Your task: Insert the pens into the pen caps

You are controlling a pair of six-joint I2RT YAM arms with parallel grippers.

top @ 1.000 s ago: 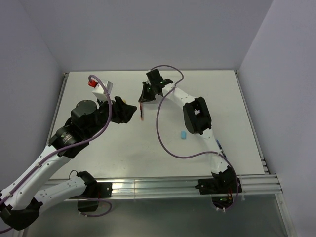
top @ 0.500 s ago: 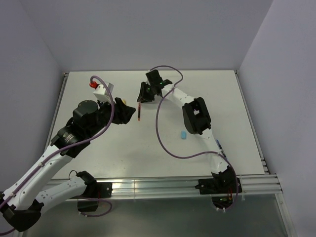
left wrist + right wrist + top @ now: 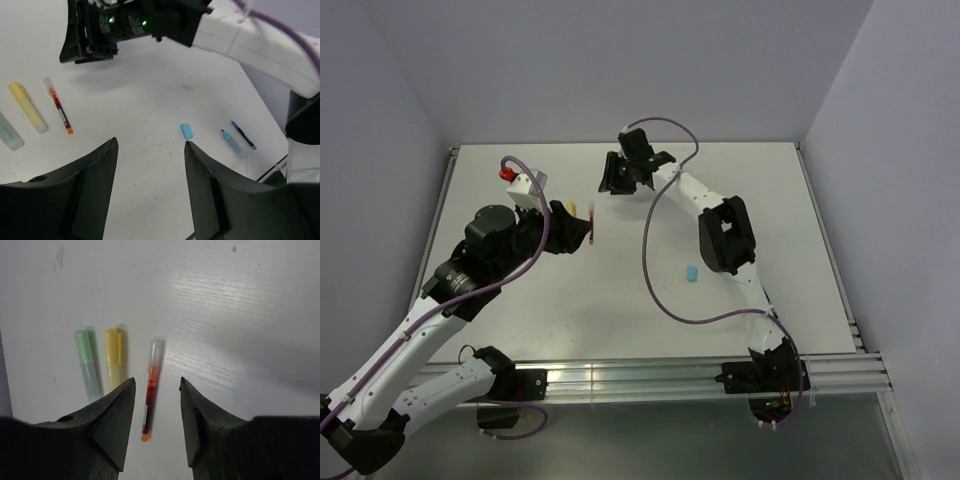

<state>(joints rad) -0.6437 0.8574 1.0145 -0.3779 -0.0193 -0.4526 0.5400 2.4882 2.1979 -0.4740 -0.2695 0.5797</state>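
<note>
Your right fingers [image 3: 117, 410] are spread above the thin red pen [image 3: 151, 390], flat on the white desk [image 3: 225, 315] beside the stubby yellow marker [image 3: 115, 357] and pale green marker [image 3: 86, 360], probably the finished row; your left fingers [image 3: 95, 170] are spread, empty.

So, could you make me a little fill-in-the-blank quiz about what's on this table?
The yellow marker lies between the green marker and the ____ pen.
The loose cap is light ____.
The right gripper hangs above that pen, its jaws ____.
Missing words: red, blue, open.
</note>
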